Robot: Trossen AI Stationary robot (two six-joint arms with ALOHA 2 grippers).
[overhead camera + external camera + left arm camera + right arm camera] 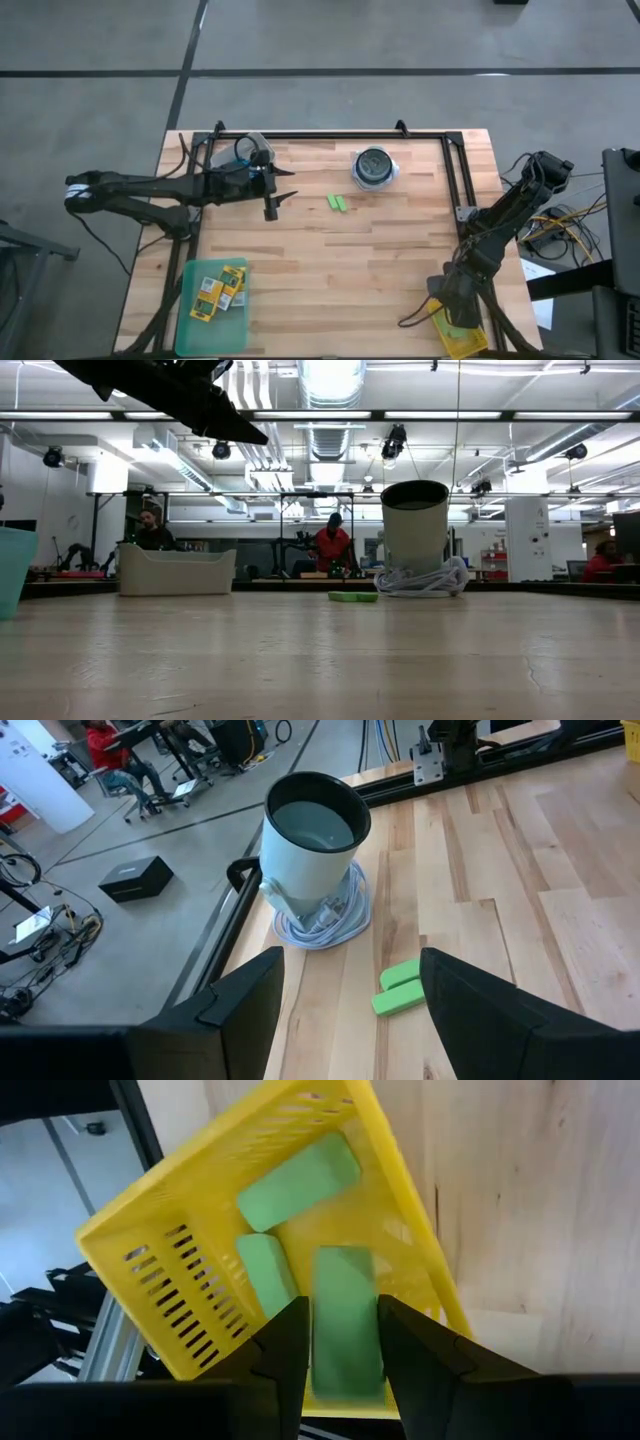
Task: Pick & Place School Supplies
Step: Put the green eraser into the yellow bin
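Note:
Two light-green eraser blocks (pixel 337 203) lie side by side on the wooden table, also in the left wrist view (pixel 400 990) and the low view (pixel 352 597). My left gripper (pixel 279 196) hangs open and empty just left of them, its fingers (pixel 350 960) apart. My right gripper (pixel 456 306) is over the yellow bin (pixel 464 338) at the near right corner, part open around a green block (pixel 345 1330). Two more blocks (pixel 285 1210) lie in the bin (pixel 150 1240). Yellow-and-green crayon boxes (pixel 218 288) lie in the green tray (pixel 190 325). No scissors show. My right gripper has the green block's two long sides (pixel 345 1370) between its two fingers, which lie along the block. It comes from above, pointing down into the yellow bin. The block is clear of the two blocks on the bin's floor.
A white cup (pixel 374 167) stands on a coiled white cable at the far middle, just beyond the erasers (pixel 310 840). A black frame (pixel 330 134) runs along the far and side edges. Bare wood lies in the table's middle. People sit in the room behind (pixel 330 545).

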